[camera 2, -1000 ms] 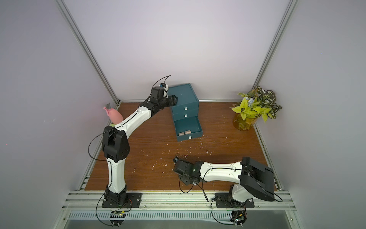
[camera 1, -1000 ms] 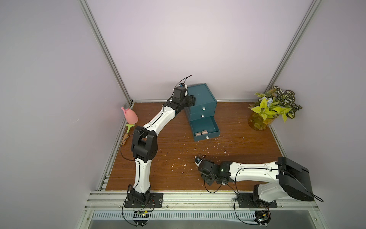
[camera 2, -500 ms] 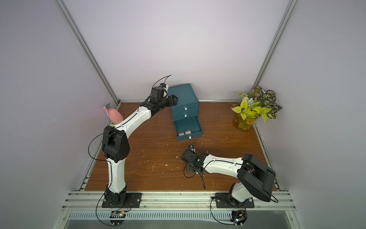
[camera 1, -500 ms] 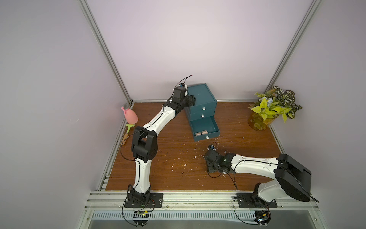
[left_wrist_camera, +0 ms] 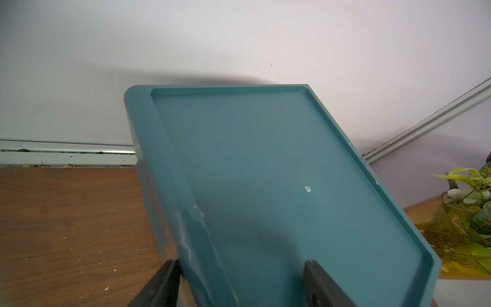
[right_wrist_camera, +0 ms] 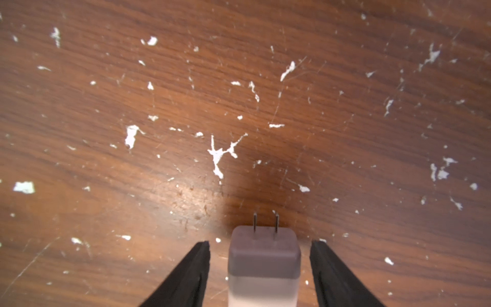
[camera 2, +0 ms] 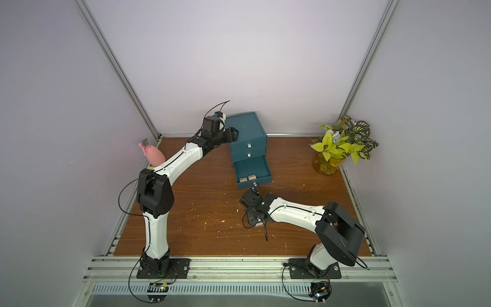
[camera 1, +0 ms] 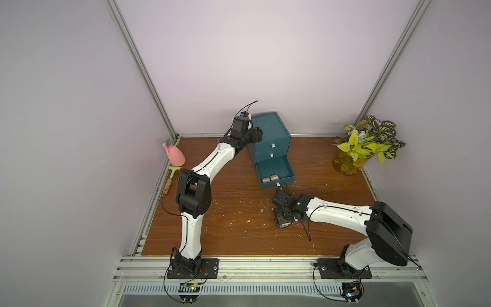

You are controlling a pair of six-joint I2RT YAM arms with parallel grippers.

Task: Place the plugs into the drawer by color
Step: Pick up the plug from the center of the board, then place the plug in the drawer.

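Observation:
The drawer (camera 1: 271, 130) (camera 2: 247, 130) is a dark teal chest at the back; its bottom tray (camera 1: 276, 167) is pulled out. In the tray's front corner lie two beige-pink plugs (camera 1: 265, 180) (camera 1: 274, 177). A third beige-pink plug (right_wrist_camera: 263, 255) lies on the wood, prongs pointing away from my right gripper (right_wrist_camera: 259, 243). That gripper is open, with a gap on each side of the plug. In both top views the plug (camera 1: 284, 225) (camera 2: 259, 225) peeks out under my right gripper (camera 1: 281, 220). My left gripper (left_wrist_camera: 241, 265) (camera 1: 256, 134) is open, straddling the chest's upper left edge.
A potted plant (camera 1: 364, 148) stands at the back right. A pink bottle (camera 1: 174, 155) and a green scraper (camera 1: 173, 174) lie by the left wall. White flecks dot the wooden table (camera 1: 239, 226).
My right arm has swung away from the front edge toward the open tray, and its jaws have widened. The left arm and the chest have not moved.

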